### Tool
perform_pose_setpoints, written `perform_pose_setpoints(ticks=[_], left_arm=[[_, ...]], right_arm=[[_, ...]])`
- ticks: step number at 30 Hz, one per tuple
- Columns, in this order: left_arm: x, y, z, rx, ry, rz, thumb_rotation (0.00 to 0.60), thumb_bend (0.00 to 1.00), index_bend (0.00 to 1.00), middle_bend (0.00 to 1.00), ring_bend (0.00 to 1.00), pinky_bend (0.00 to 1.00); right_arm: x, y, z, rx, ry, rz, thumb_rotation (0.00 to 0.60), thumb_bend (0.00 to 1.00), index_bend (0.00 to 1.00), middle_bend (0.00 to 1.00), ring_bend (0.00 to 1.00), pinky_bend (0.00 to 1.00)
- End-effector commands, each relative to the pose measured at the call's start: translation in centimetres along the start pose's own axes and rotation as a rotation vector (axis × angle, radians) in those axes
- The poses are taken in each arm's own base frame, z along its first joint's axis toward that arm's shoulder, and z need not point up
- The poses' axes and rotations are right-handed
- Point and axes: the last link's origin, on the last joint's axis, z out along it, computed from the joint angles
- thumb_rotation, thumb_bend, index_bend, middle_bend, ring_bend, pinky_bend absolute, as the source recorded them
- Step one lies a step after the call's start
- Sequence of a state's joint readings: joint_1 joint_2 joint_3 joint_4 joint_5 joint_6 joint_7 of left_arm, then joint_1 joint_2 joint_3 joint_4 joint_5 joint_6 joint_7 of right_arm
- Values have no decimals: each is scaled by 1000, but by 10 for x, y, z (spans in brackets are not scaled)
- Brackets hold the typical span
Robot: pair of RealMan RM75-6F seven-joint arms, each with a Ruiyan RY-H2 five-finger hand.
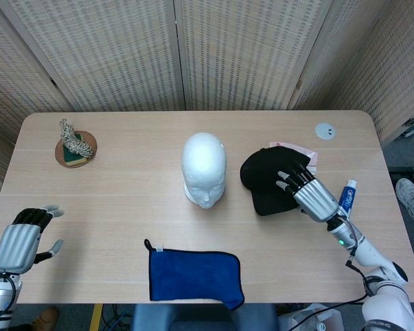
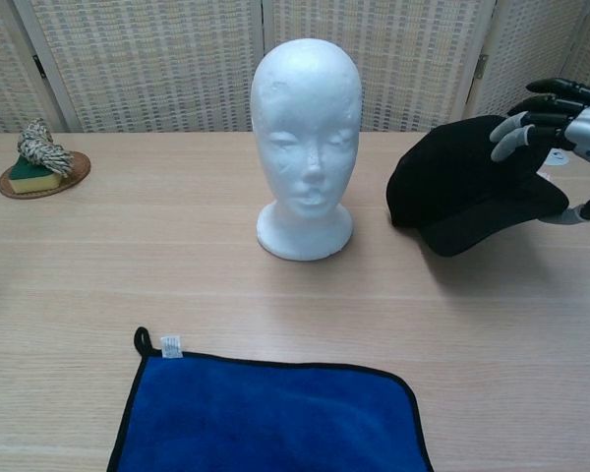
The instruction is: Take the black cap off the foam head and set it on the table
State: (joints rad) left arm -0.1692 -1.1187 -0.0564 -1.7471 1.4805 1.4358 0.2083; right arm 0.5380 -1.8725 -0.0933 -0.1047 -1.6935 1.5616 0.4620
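Note:
The bare white foam head (image 1: 204,169) (image 2: 306,118) stands upright at the middle of the table. The black cap (image 1: 265,179) (image 2: 452,187) is held up off the table just right of it, brim toward the front right. My right hand (image 1: 310,192) (image 2: 570,118) is at the cap's right side, fingers (image 2: 511,133) spread over the crown and the thumb beside the brim, clasping it. My left hand (image 1: 24,238) hovers at the table's front left corner, far from the cap, fingers apart and holding nothing.
A blue cloth (image 1: 193,274) (image 2: 265,418) lies at the front edge. A round coaster with a sponge and scrubber (image 1: 76,146) (image 2: 37,157) sits at the back left. A pink packet (image 1: 305,153) peeks from under the cap; a toothpaste tube (image 1: 348,196) and white disc (image 1: 325,130) lie right.

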Motion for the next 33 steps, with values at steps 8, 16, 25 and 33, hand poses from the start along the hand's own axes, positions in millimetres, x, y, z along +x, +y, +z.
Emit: perform_pose_setpoints(ticks=[8,16,25,33], left_arm=[[-1,2,2,-10,-5,-1,600,218,298,256,246,181],[-4,2,3,-11,-14,-3,600,218,299,256,246,181],[-4,3,3,-16,-14,-7,600,218,299,256,246,181],[-4,2,1,-12,-16,-10,600,218,299,256,246,181]], right_arm=[[-19,8,-14,-122,-100,-5,600,0,0,0,0,0],[-30,11,-17,-185,-157,14,600,0,0,0,0,0],[-40,-5,-1,-196,-172,67,600,0,0,0,0,0],[-42,-18,14,-181,-171,120,600,0,0,0,0,0]])
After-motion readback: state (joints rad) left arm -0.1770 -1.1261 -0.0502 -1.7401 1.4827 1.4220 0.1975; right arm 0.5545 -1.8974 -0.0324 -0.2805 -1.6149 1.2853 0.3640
